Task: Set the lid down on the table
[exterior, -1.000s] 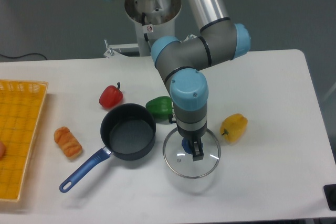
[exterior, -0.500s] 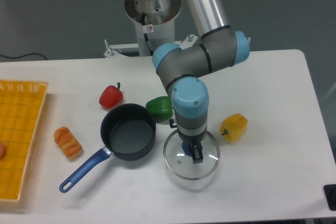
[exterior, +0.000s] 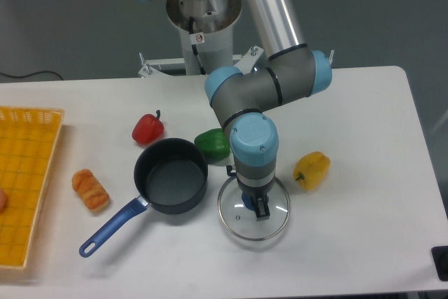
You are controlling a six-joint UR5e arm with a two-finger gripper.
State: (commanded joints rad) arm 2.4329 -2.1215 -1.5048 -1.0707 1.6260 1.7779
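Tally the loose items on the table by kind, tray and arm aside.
Peppers: 3, red, green, yellow
Saucepan: 1
Lid: 1
Bread roll: 1
Total: 6

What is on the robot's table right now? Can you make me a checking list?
Surface: white table, flat.
Job's things: glass lid beside the pan, off it.
Clutter: dark blue saucepan, red pepper, green pepper, yellow pepper, bread roll, yellow mesh tray.
Grippers: pincer at the lid's blue knob; grip unclear.
Cables: dark cable at far left edge.
Surroundings: grey wall, robot arm's base and joints behind the table.
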